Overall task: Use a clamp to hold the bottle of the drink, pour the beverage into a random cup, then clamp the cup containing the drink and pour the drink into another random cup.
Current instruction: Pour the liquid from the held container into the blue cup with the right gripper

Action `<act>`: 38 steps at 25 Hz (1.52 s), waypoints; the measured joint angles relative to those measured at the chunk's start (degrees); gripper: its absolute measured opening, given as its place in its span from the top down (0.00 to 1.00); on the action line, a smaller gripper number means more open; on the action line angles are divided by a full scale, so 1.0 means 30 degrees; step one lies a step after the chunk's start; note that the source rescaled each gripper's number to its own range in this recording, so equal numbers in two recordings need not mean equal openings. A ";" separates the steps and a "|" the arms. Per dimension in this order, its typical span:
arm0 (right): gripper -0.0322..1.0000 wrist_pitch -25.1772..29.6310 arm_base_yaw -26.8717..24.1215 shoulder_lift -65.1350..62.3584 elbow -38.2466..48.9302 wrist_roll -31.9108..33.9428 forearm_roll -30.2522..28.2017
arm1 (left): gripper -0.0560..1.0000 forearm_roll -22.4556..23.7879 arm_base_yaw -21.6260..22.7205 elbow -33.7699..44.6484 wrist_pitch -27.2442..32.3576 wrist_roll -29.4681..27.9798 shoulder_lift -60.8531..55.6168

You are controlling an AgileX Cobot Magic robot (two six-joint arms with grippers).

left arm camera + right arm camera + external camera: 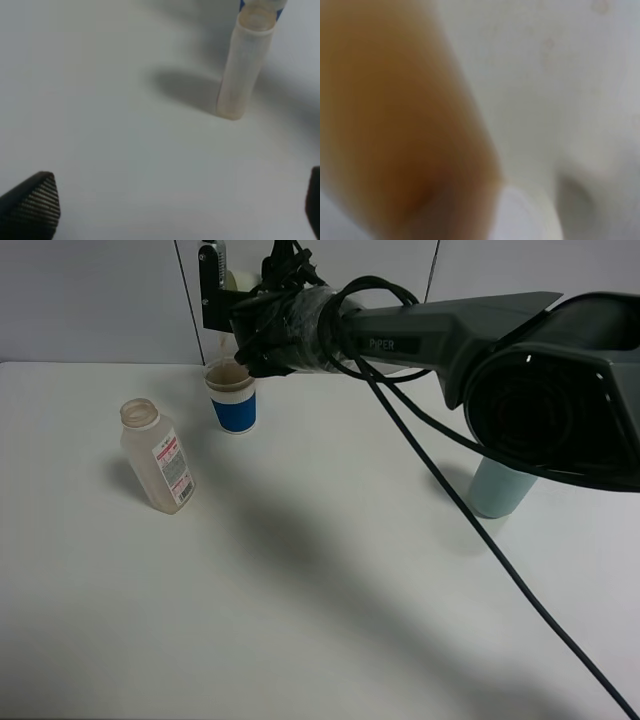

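The right gripper [243,345], clamped on what seems the tilted pale yellow-green cup [228,352], hangs just above the blue-and-white ribbed cup [234,403] near the table's [330,620] far edge. The left gripper [175,205] gapes wide over bare matte tabletop, clear squarish bottle [242,70] ahead.

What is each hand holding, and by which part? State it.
Right hand: shut on the yellow-green cup, tipped above the blue-and-white cup; exact grip place hidden. Left hand: open, holding nothing.
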 joint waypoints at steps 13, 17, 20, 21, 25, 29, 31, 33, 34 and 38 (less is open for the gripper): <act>0.94 0.0000 -0.0018 -0.0033 -0.0036 -0.0612 -0.0683 | 0.00 0.0000 0.0000 0.0000 0.0000 0.0000 0.0000; 0.94 0.0000 -0.0018 -0.0033 -0.0036 -0.0871 -0.0862 | 0.00 0.0000 0.0000 0.0000 0.0000 0.0000 0.0000; 0.94 0.0000 -0.0018 -0.0033 -0.0036 -0.1348 -0.0909 | 0.00 0.0000 0.0000 0.0000 0.0000 0.0000 0.0000; 0.94 0.0000 -0.0018 -0.0033 -0.0036 -0.1433 -0.0931 | 0.00 0.0000 0.0000 0.0000 0.0000 0.0000 0.0000; 0.94 0.0000 -0.0018 -0.0033 -0.0036 -0.1470 -0.1039 | 0.00 0.0000 0.0000 0.0000 0.0000 0.0000 0.0000; 0.94 -0.0018 -0.0018 -0.0033 -0.0036 -0.1470 -0.1548 | 0.00 0.0000 0.0000 0.0000 0.0000 0.0000 0.0000; 0.94 -0.0018 -0.0018 -0.0033 -0.0036 -0.1470 -0.1701 | 0.00 0.0000 0.0000 0.0000 0.0000 0.0000 0.0000; 0.94 -0.0018 -0.0018 -0.0033 -0.0036 -0.1470 -0.1813 | 0.00 0.0000 0.0000 0.0000 0.0000 0.0000 0.0000; 0.94 -0.0018 -0.0018 -0.0033 -0.0036 -0.1470 -0.1843 | 0.00 0.0000 0.0000 0.0000 0.0000 0.0000 0.0000; 0.94 -0.0018 -0.0018 -0.0058 -0.0036 -0.2289 -0.1976 | 0.00 0.0000 0.0000 0.0000 0.0000 0.0000 0.0000</act>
